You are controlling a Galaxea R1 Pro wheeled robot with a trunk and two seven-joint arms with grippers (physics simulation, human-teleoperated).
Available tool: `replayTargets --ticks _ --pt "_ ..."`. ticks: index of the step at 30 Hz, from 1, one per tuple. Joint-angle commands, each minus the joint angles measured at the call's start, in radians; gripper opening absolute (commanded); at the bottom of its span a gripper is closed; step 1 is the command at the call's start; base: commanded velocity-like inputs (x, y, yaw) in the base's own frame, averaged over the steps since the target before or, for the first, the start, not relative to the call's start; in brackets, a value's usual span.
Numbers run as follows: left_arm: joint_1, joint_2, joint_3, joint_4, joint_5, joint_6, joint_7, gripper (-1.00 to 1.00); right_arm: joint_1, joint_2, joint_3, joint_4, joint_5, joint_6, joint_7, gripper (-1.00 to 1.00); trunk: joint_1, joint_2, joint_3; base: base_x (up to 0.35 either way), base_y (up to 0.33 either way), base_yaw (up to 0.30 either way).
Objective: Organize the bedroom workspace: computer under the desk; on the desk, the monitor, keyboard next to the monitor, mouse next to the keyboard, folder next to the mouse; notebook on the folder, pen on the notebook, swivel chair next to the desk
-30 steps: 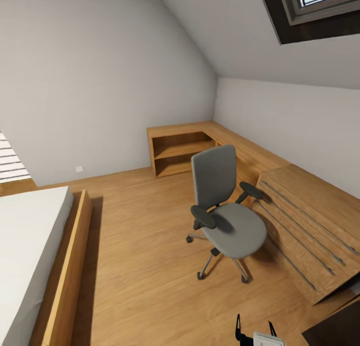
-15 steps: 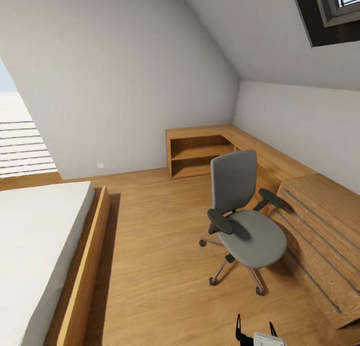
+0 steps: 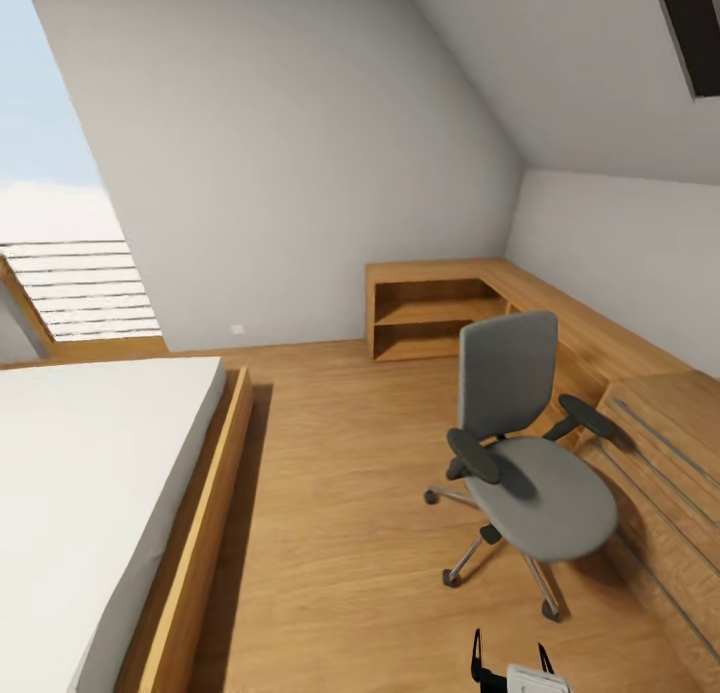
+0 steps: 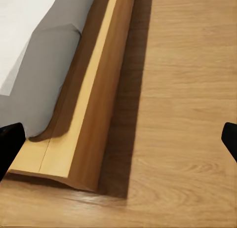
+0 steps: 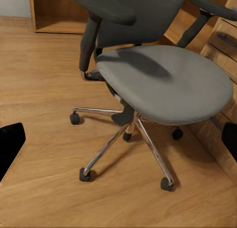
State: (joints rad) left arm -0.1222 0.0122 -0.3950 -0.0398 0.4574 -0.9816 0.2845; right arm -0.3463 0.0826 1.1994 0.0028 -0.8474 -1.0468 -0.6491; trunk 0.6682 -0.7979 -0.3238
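Grey swivel chair (image 3: pixel 525 451) stands on wooden floor (image 3: pixel 340 533), seat bare, just beside light wooden chest (image 3: pixel 665 453) | bed (image 3: pixel 90 493) at left | left gripper (image 4: pixel 118 139) fingers spread wide over floor by bed frame | right gripper (image 5: pixel 118 139) spread wide, facing chair.

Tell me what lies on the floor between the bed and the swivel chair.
Only bare wooden floor lies between the bed and the swivel chair, as the head view shows.
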Motion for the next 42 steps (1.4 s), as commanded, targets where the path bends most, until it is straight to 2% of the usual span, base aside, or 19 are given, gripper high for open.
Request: replayTargets --ticks 1,19,27,34,42 --pt "-0.001 0.000 -0.009 0.000 0.004 -0.002 0.005 1.00 0.000 0.000 0.009 0.000 -0.001 0.000 -0.009 1.00 0.000 -0.001 0.000 0.000 0.000 0.218" --pt "-0.001 -0.002 -0.010 0.000 0.004 -0.002 0.005 1.00 0.000 -0.003 0.010 0.002 0.000 0.000 -0.006 1.00 0.000 -0.001 0.011 0.000 0.000 0.183" --pt "-0.001 -0.001 -0.010 0.000 0.004 -0.002 0.005 1.00 0.000 -0.007 0.010 0.002 0.001 0.000 -0.001 1.00 0.000 -0.001 0.012 0.027 0.000 0.050" --pt "-0.001 -0.001 -0.010 0.000 0.004 -0.002 0.005 1.00 0.000 -0.009 0.009 0.004 0.001 0.000 0.001 1.00 0.000 -0.001 0.012 0.147 0.000 0.004" --pt "-0.001 -0.001 -0.010 0.000 0.004 -0.002 0.004 1.00 0.000 -0.016 0.009 0.003 0.002 0.003 0.002 1.00 0.000 -0.001 0.012 0.304 0.000 0.000"
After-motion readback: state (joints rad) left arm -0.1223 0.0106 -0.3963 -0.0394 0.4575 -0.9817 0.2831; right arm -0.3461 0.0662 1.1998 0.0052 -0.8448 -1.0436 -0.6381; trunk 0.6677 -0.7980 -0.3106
